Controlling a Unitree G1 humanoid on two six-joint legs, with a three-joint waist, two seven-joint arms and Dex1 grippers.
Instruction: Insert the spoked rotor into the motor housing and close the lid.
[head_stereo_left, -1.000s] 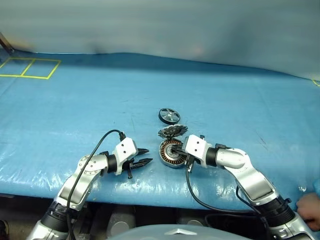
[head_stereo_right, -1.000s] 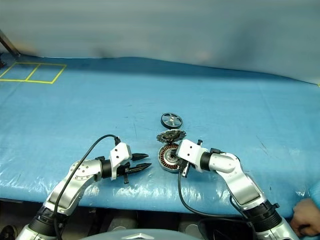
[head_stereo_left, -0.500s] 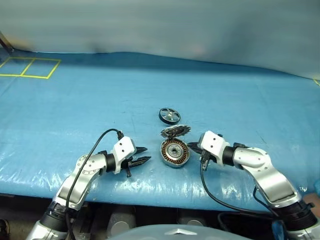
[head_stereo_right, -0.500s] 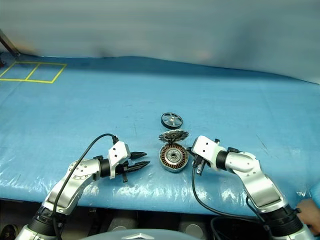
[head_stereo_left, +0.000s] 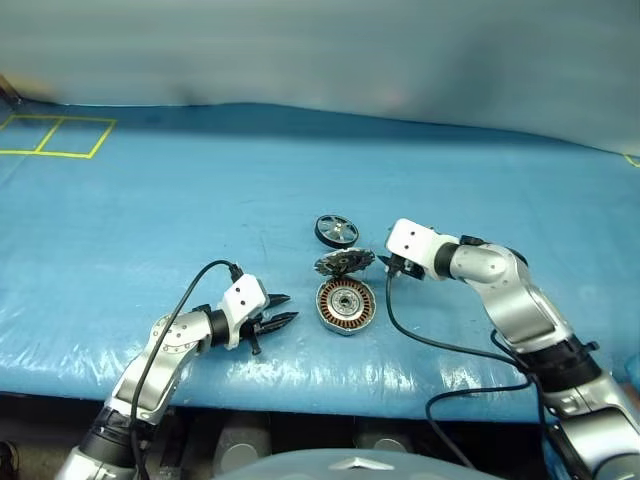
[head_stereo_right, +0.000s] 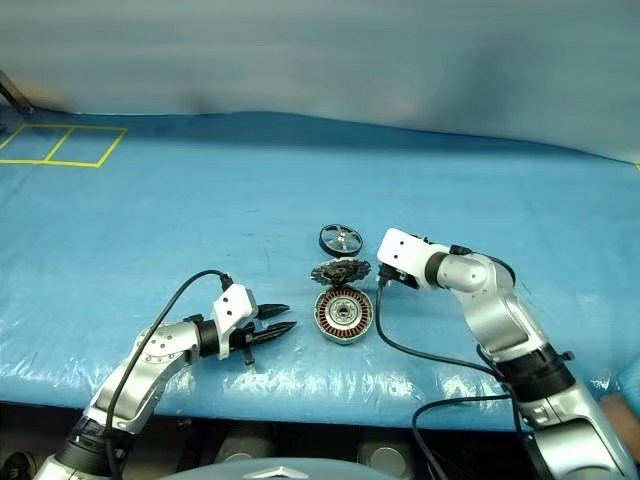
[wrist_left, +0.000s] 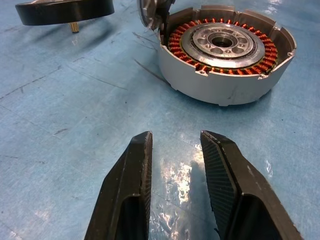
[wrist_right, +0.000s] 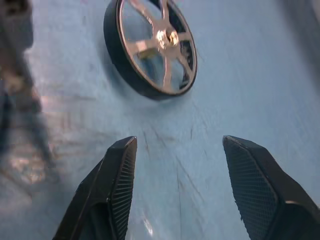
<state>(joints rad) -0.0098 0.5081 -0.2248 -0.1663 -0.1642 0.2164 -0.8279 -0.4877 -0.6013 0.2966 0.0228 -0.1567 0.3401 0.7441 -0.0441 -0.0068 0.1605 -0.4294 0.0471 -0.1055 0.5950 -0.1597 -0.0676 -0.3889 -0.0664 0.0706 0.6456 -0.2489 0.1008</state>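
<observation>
The spoked rotor (head_stereo_left: 338, 230), a black-rimmed wheel with silver spokes, sits tilted on its shaft on the blue table, farthest from me. Just nearer, the toothed grey lid (head_stereo_left: 345, 262) rests tilted at the far rim of the motor housing (head_stereo_left: 346, 304). The housing sits upright, with its copper windings and silver hub (wrist_left: 225, 50) showing. My right gripper (head_stereo_left: 385, 265) hovers to the right of the lid, open and empty, and points toward the rotor (wrist_right: 155, 47). My left gripper (head_stereo_left: 283, 309) rests low to the left of the housing, its fingers (wrist_left: 135, 170) a little apart with nothing between them.
A wrinkled blue sheet (head_stereo_left: 200, 200) covers the table. Yellow tape squares (head_stereo_left: 50, 135) mark its far left corner. The table's front edge (head_stereo_left: 300, 385) runs just below both arms. Black cables (head_stereo_left: 440, 345) hang from each wrist.
My right gripper has left the housing, swung right and then farther away beside the lid, and opened. The left arm and the three parts have kept still.
</observation>
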